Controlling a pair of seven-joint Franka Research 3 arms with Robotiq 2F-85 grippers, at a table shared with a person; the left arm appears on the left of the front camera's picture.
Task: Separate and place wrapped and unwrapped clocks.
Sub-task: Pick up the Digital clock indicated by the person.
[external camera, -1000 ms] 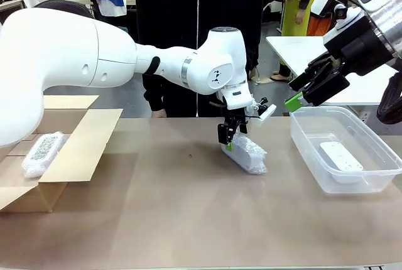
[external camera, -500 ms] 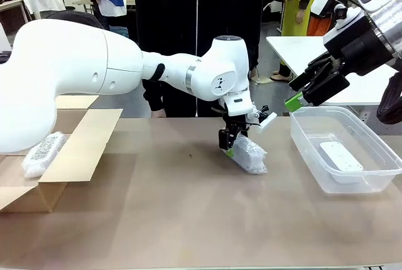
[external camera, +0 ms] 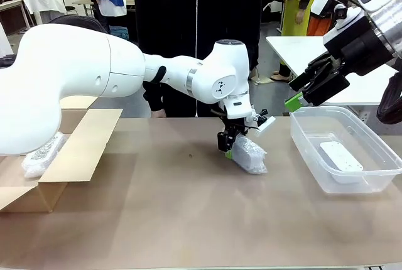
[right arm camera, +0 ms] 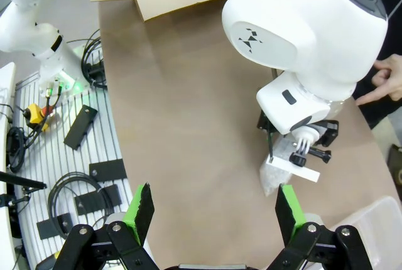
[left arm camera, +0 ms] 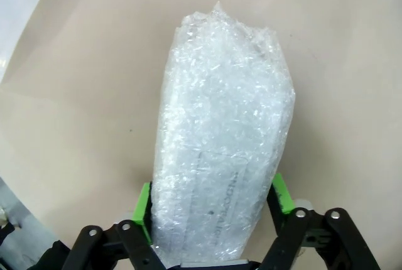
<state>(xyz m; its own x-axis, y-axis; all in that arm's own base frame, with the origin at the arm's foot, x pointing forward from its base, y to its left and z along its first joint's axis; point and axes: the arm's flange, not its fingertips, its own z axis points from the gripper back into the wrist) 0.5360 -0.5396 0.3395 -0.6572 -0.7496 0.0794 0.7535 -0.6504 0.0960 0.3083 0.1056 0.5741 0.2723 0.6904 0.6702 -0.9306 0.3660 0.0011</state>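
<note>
Bubble-wrapped clock [left arm camera: 223, 151] between left gripper [left arm camera: 213, 204] pads at frame centre; bare brown table [external camera: 188, 220] all round. Right gripper [right arm camera: 213, 210] spread wide, empty.

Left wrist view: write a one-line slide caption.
Left pincer closing around one end of a bubble-wrapped clock lying on the brown table.

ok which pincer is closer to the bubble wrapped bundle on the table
Left. The left pincer has its pads on either side of the bundle. The right pincer hangs open, up over the far edge of the plastic tub.
</note>
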